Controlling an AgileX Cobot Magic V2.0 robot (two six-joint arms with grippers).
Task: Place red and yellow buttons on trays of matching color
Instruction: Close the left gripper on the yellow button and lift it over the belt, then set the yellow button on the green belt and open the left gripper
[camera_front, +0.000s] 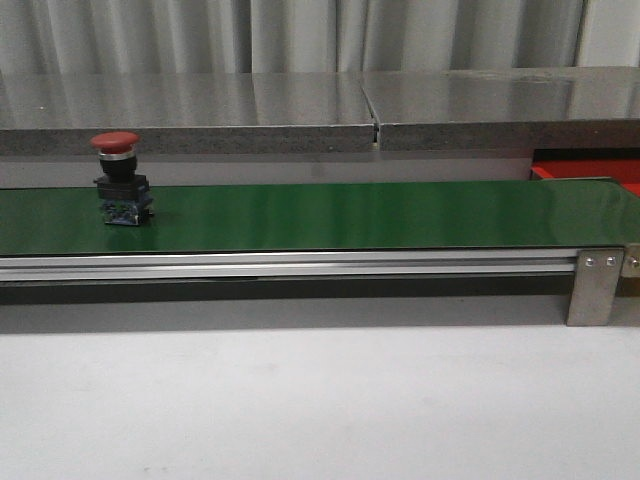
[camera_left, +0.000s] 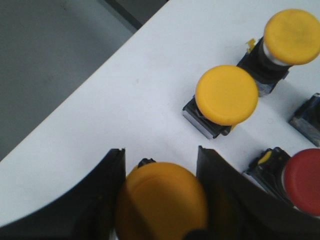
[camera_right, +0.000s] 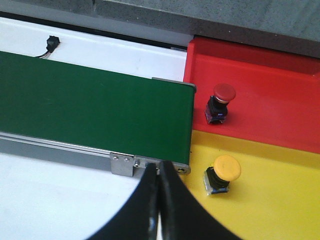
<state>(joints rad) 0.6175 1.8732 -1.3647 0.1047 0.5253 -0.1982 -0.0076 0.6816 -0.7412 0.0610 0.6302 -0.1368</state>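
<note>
In the left wrist view my left gripper (camera_left: 160, 150) is shut on a yellow button (camera_left: 162, 205), whose cap fills the gap between both fingers above the white table (camera_left: 125, 110). Two more yellow buttons (camera_left: 226, 95) (camera_left: 291, 36) and a red button (camera_left: 302, 180) stand beside it. In the front view a red button (camera_front: 120, 180) stands upright on the green belt (camera_front: 350, 215), far left. My right gripper (camera_right: 160, 167) is shut and empty above the belt's end bracket. Past it, a red button (camera_right: 220, 104) stands on the red tray (camera_right: 270, 95). A yellow button (camera_right: 222, 175) stands on the yellow tray (camera_right: 270, 200).
A grey stone ledge (camera_front: 300, 115) runs behind the belt. The belt's aluminium rail (camera_front: 300, 265) and end bracket (camera_front: 598, 285) face the front. A corner of the red tray (camera_front: 590, 172) shows at the right. A dark button body (camera_left: 307, 119) sits near the table's buttons.
</note>
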